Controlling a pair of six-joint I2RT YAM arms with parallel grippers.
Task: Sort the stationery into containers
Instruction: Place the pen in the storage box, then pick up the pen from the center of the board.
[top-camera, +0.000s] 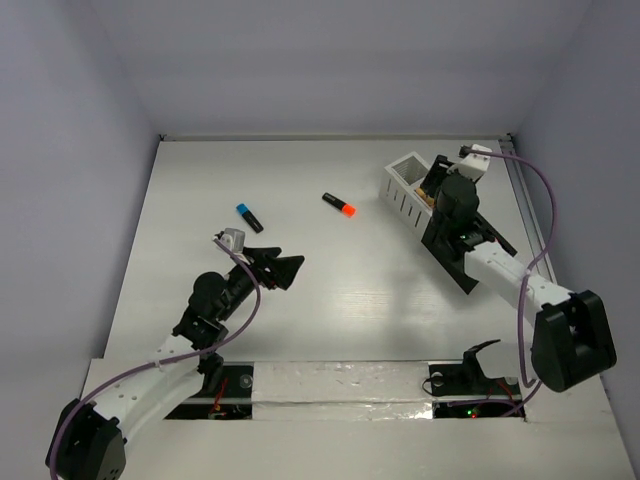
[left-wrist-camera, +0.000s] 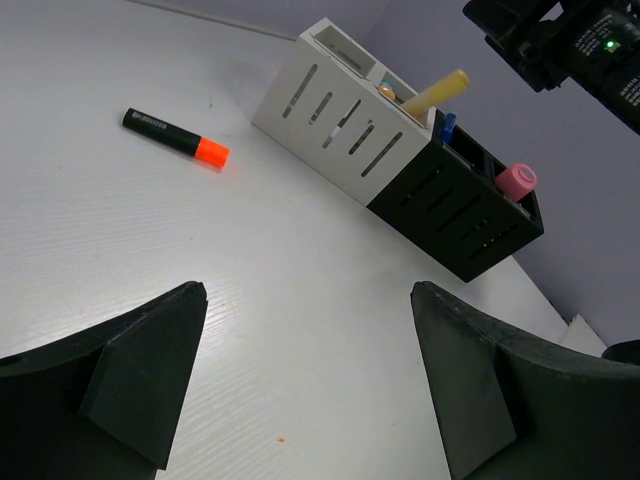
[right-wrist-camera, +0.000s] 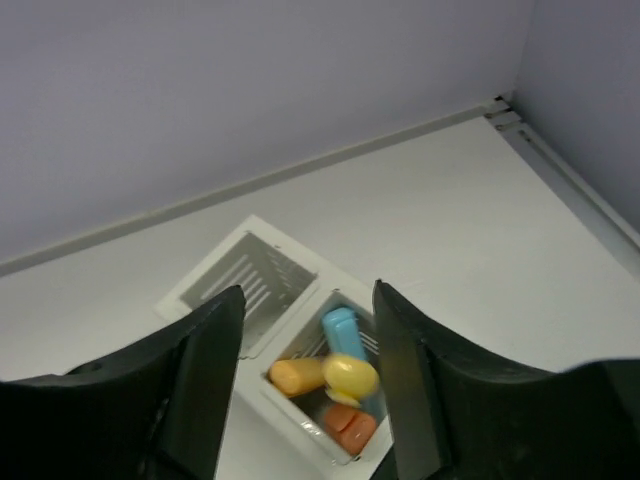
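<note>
The containers stand in a joined row at the right, white boxes (top-camera: 403, 185) far and black boxes (top-camera: 458, 268) near. My right gripper (top-camera: 433, 185) hangs open over the second white box (right-wrist-camera: 262, 392). A yellow marker (right-wrist-camera: 350, 375) lies loose in that box, blurred, beside a peach one (right-wrist-camera: 295, 375), a pale blue one (right-wrist-camera: 341, 328) and an orange piece (right-wrist-camera: 350, 428). An orange-capped black marker (top-camera: 339, 205) and a blue-capped one (top-camera: 249, 217) lie on the table. My left gripper (top-camera: 278, 268) is open and holds nothing, on the near side of the blue-capped marker and a little right.
The far white box (right-wrist-camera: 245, 272) holds nothing. In the left wrist view, a pink cylinder (left-wrist-camera: 516, 181) and a blue tip (left-wrist-camera: 448, 126) stick out of the black boxes (left-wrist-camera: 450, 215). The right arm (left-wrist-camera: 570, 45) hangs over the row. A rail (right-wrist-camera: 565, 170) runs along the table's right edge.
</note>
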